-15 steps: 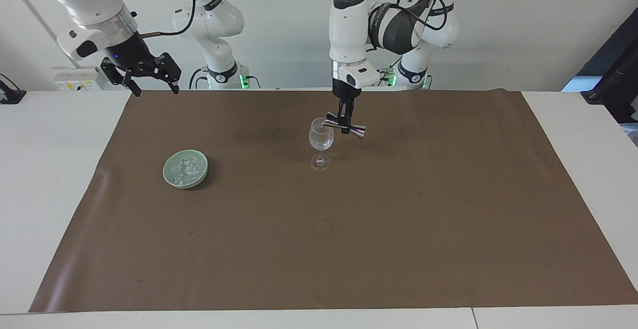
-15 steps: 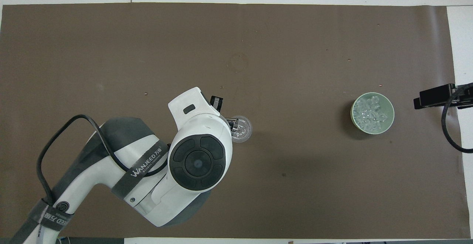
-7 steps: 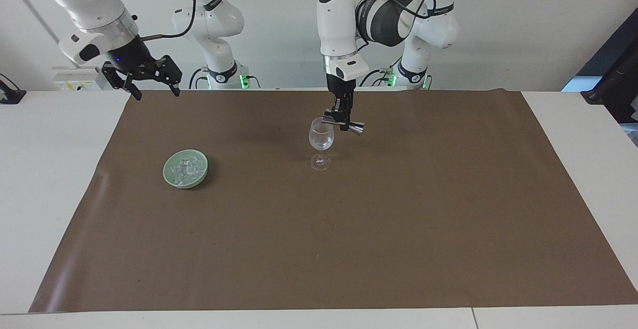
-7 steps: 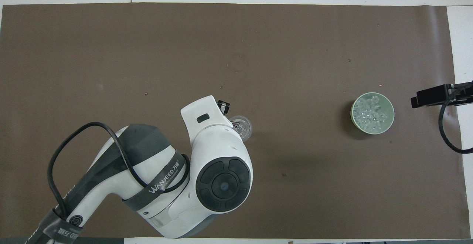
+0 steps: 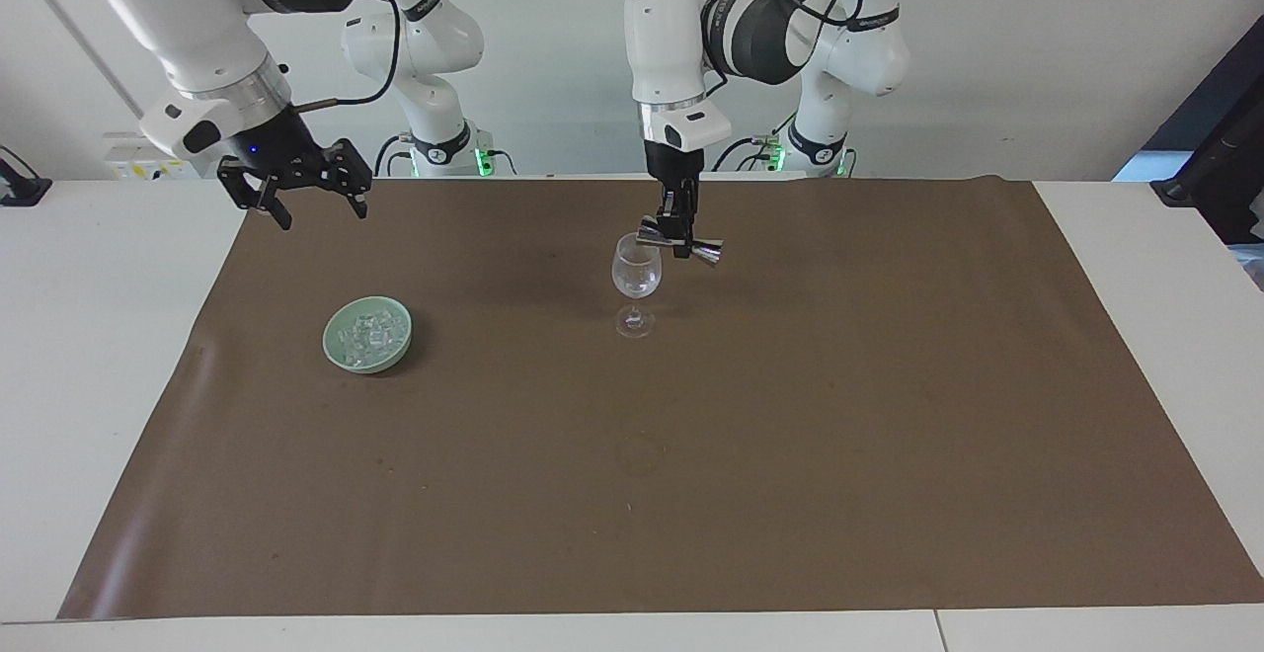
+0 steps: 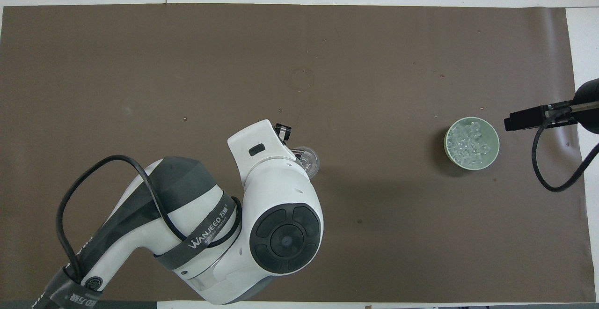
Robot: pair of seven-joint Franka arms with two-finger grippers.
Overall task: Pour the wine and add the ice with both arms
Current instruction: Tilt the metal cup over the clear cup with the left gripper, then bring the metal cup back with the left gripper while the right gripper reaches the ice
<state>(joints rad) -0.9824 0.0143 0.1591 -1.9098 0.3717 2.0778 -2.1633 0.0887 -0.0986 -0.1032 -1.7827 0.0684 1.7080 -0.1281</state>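
**Jigger Tipped at Glass Rim; Ice Bowl Awaiting Right Arm**

Overhead clock, nearest first. The left gripper (image 5: 681, 237) is pinched on a metal jigger (image 5: 681, 243), double-cone, polished, its long axis near horizontal, one mouth at the rim of the wine glass (image 5: 636, 279). The glass is clear, stemmed and upright. Well apart at 3 o'clock from it stands a green glazed bowl (image 5: 334, 351) heaped with ice (image 5: 371, 333): small glassy cubes. The right gripper (image 5: 301, 190), fingers spread, hovers beside the bowl, again toward 3 o'clock; judged the nearer arm for ice.
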